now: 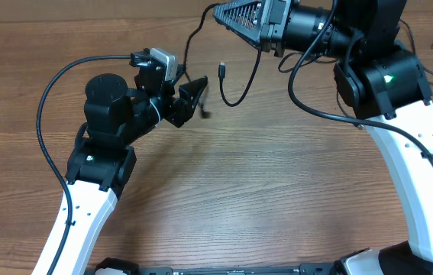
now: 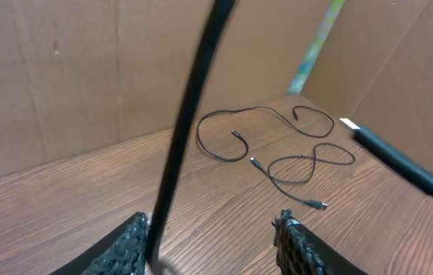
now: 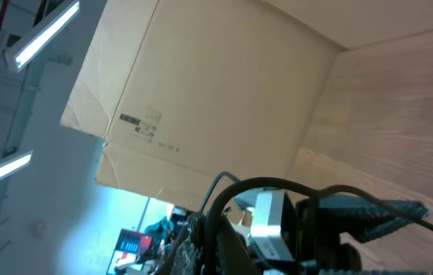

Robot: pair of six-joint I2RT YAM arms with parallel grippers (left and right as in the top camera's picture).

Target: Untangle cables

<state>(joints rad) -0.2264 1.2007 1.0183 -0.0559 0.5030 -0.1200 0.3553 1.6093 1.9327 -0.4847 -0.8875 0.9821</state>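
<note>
A thin black cable (image 1: pixel 248 82) hangs from my right gripper (image 1: pixel 218 12), which is raised at the top of the table and shut on it. The cable loops in the air and ends in a small plug (image 1: pixel 222 69). Another stretch of it runs down past my left gripper (image 1: pixel 199 99). In the left wrist view this strand (image 2: pixel 193 114) crosses upright between the open fingers, close against the left finger (image 2: pixel 128 244) and well apart from the right one. In the right wrist view the shut gripper (image 3: pixel 205 229) has the black cable (image 3: pixel 262 186) arching out of it.
Two more loose cables (image 2: pixel 277 122) (image 2: pixel 308 164) lie on the wooden table beyond the left gripper. The held cable's plug hangs in the air at the right. Cardboard walls (image 2: pixel 63 76) close off the table. Thick arm wires (image 1: pixel 44 122) curve beside both arms.
</note>
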